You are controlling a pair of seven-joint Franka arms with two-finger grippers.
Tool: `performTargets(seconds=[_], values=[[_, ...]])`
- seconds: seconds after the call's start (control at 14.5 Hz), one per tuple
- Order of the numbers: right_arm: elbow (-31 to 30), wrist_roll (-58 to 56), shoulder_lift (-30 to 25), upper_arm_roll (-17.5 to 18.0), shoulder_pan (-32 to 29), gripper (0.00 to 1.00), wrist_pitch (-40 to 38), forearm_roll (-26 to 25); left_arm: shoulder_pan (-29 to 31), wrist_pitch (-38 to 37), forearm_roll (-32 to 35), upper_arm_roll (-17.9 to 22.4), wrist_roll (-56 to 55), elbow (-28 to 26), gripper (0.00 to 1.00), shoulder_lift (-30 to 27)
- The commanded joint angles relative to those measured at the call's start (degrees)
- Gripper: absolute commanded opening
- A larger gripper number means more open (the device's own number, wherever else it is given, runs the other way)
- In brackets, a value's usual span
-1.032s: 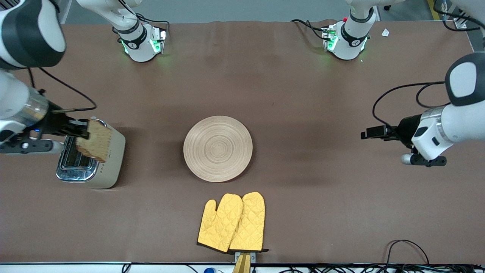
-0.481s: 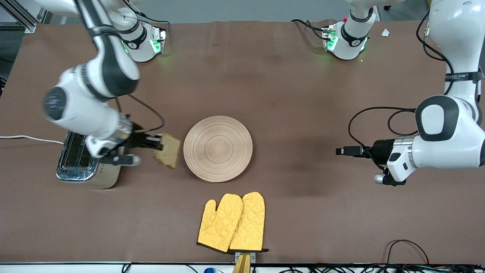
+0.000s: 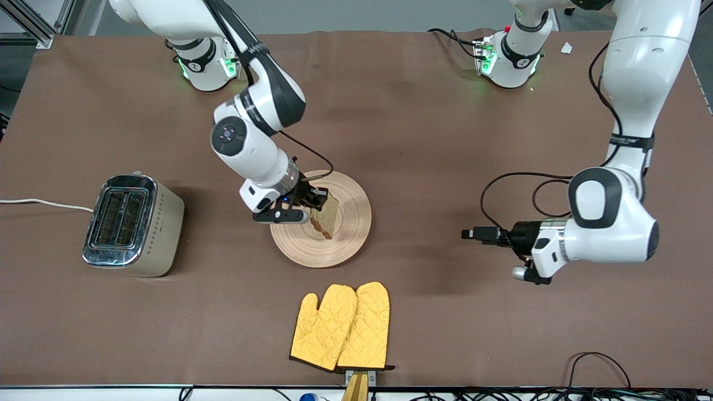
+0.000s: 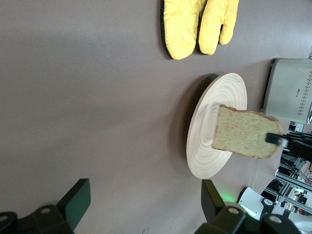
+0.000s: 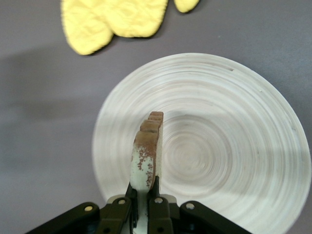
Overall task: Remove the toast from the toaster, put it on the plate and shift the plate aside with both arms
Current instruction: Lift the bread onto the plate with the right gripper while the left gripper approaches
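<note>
The round pale wooden plate [image 3: 352, 207] lies at the middle of the table. My right gripper [image 3: 316, 201] is shut on the toast [image 3: 327, 215] and holds it on edge just over the plate's middle. In the right wrist view the toast's crust edge [image 5: 146, 156] stands up between the fingers [image 5: 130, 195] over the plate [image 5: 234, 146]. My left gripper [image 3: 469, 234] is open and empty, well above the bare table toward the left arm's end from the plate. The left wrist view shows its gripper [image 4: 145, 195], the plate [image 4: 209, 117] and the toast [image 4: 243, 138].
A silver toaster [image 3: 131, 225] stands toward the right arm's end of the table. Two yellow oven mitts [image 3: 342, 328] lie nearer to the front camera than the plate; they also show in the left wrist view [image 4: 197, 24] and the right wrist view [image 5: 112, 19].
My right arm has carried the toast from over the toaster across to over the plate. My left arm has moved toward the plate, its gripper still open.
</note>
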Motion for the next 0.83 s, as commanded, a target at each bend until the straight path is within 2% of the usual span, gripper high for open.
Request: performTargets(seconds=[0.0,0.14,0.28,0.48,0.55,0.62,0.69,0.76], values=[[0.07,-3.08,2.8,-0.53,-2.51,0.0,1.15,0.52,0.03,2.08,-2.83,-1.14,1.27,1.06,0.99,2.38],[-0.71,-7.65,3.77,-0.71,-4.7,0.0,0.45,0.43,-1.11,3.75,-5.47,-1.23,1.27,0.97,0.98,3.52],[-4.04,-11.17,3.16,-0.89,-5.94,0.0,0.53,0.34,-2.16,5.42,-8.19,-1.23,1.27,0.88,0.97,4.22],[-7.83,-13.21,1.4,-0.89,-7.61,0.0,0.62,0.34,-3.92,6.92,-13.37,-1.14,1.27,0.53,0.97,4.93],[-8.27,-13.21,1.05,-0.97,-7.61,0.03,0.53,0.34,-4.36,7.18,-13.91,-1.14,1.27,0.53,0.97,5.37],[-8.28,-13.21,0.79,-0.97,-7.7,0.35,0.1,0.34,-4.71,7.19,-14.52,-1.23,1.27,0.53,0.96,5.72],[-8.19,-13.12,0.61,-1.15,-7.87,0.78,-0.69,0.17,-5.06,7.19,-14.97,-1.23,1.27,0.53,0.94,6.42],[-8.1,-13.12,0.35,-2.02,-7.79,0.98,-1.31,-0.18,-5.5,7.19,-15.67,-1.23,1.27,0.53,0.94,6.69]])
